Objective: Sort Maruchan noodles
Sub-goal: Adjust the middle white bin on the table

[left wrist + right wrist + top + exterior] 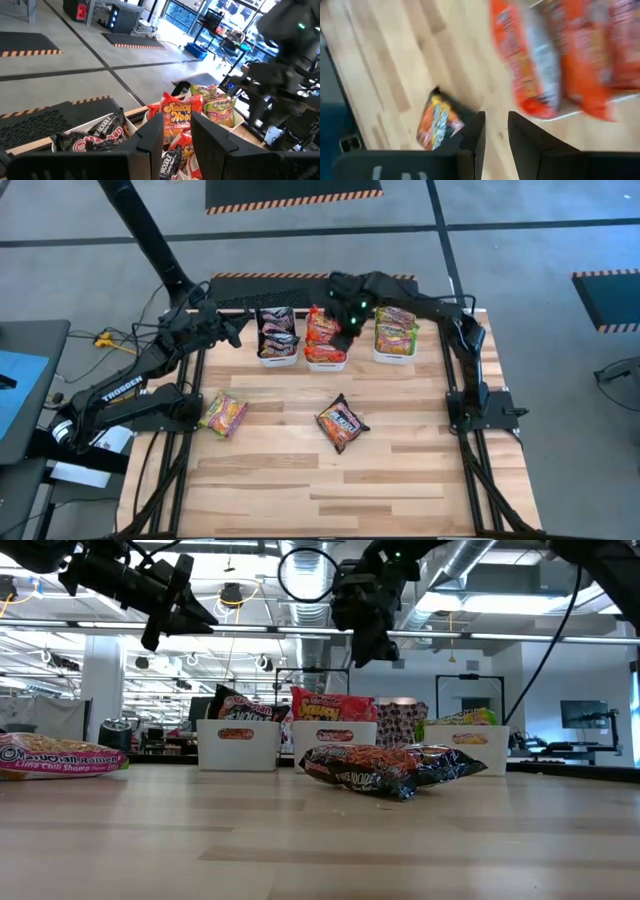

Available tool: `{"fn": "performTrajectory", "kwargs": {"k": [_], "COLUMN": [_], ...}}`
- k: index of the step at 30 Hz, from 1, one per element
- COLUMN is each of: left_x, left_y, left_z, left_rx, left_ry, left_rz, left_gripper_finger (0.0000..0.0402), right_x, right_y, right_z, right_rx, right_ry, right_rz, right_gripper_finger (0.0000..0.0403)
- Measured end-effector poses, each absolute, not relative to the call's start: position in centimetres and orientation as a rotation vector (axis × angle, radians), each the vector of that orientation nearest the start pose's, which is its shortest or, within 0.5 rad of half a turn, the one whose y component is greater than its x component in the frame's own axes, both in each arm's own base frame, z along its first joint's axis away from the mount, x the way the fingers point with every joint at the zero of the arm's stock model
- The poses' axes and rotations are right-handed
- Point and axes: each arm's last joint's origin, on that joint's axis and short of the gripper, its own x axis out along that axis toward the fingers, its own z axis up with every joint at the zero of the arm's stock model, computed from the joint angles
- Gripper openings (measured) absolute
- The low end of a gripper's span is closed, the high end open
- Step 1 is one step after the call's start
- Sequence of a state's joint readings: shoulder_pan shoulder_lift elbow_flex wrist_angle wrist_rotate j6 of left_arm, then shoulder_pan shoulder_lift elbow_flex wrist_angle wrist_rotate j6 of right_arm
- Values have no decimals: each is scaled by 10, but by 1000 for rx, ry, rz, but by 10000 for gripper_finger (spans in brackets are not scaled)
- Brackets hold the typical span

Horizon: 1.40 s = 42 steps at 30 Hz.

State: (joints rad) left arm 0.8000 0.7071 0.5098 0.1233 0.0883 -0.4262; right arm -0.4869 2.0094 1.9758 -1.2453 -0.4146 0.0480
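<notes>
Right tool point(348, 330) – I see its fingers slightly parted, holding nothing, above the middle bin point(325, 360) | left tool point(240, 330) likewise, beside the left bin point(277, 358) | noodle packets – three bins filled, dark packet point(342, 423) and green packet point(223, 415) loose on worktop point(330, 480)

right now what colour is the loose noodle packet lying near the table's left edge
Pink-magenta with yellow-green print, reading Lime Chili Shrimp: the loose packet shows best in the low view.

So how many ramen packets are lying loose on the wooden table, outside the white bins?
2: a crinkly green-and-pink plastic packet near the left arm's base, and a dark maroon-and-orange plastic packet mid-table. None seems hidden.
</notes>
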Motion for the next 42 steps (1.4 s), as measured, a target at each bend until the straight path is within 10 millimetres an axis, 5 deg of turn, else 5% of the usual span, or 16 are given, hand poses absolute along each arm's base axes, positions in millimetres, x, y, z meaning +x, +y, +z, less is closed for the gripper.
{"fn": "performTrajectory", "kwargs": {"k": [7, 13, 23, 42], "left_x": [119, 119, 119, 119], "left_y": [118, 118, 118, 117], "left_z": [278, 278, 278, 275], "left_rx": [-442, -442, -445, -421], "left_ry": [-78, -79, -72, -29], "left_rz": [717, 717, 680, 687], "left_gripper_finger": [86, 86, 86, 86], "right_x": [388, 398, 397, 397], "right_y": [-137, -123, -129, -160], "right_z": [276, 254, 222, 199], "right_rx": [537, 456, 515, 543], "right_ry": [1180, 1194, 1173, 1166], "right_rz": [-6, -94, -165, -309], "right_gripper_finger": [109, 109, 109, 109]}}
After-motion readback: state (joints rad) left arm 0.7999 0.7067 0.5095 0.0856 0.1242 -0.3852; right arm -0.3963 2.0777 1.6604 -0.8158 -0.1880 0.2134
